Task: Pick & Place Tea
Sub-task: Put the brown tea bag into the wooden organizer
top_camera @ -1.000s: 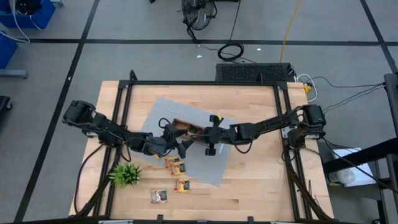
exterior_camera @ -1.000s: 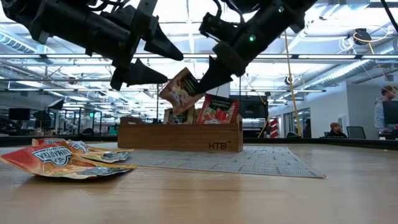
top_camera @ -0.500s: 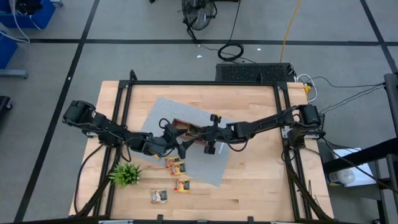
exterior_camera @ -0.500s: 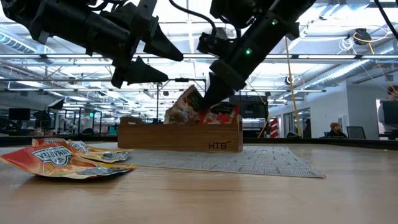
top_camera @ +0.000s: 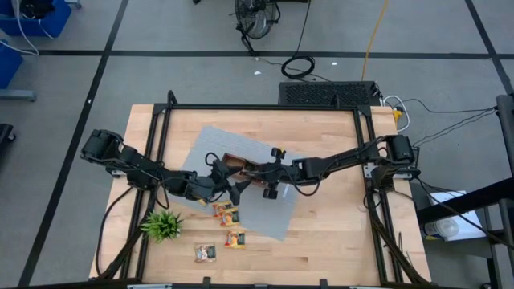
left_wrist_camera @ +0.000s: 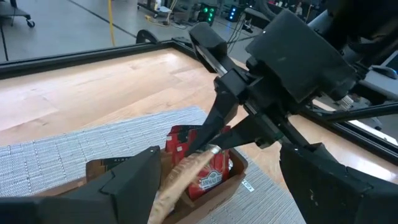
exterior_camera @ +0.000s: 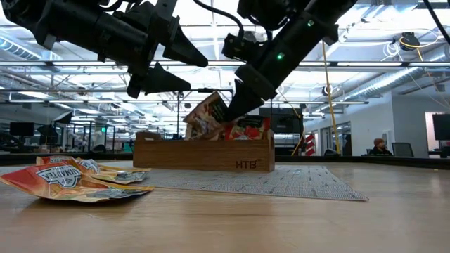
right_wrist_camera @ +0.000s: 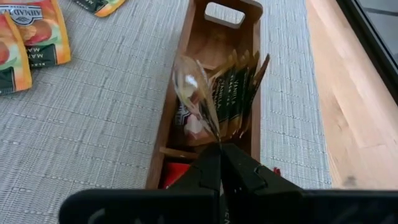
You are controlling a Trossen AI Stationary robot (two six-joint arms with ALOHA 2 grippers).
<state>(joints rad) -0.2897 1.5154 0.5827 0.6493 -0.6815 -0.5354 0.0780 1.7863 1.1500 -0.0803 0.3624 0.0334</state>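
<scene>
tray (right_wrist_camera: 180, 81): brown wood | mat (right_wrist_camera: 93, 124): grey woven | sachets (right_wrist_camera: 34, 40): orange

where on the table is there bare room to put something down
The bare wood right of the grey mat, toward the right arm's base, is free, as is the strip between the mat and the table's far edge. It is crowded at the wooden tray, where both pincers meet, and near the plant and loose tea sachets.

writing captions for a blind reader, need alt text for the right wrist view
The right gripper, fingers shut, pinches a pale tea sachet by its corner over the wooden tray, which holds more upright sachets. The tray sits on a grey woven mat, with orange sachets lying nearby.
</scene>
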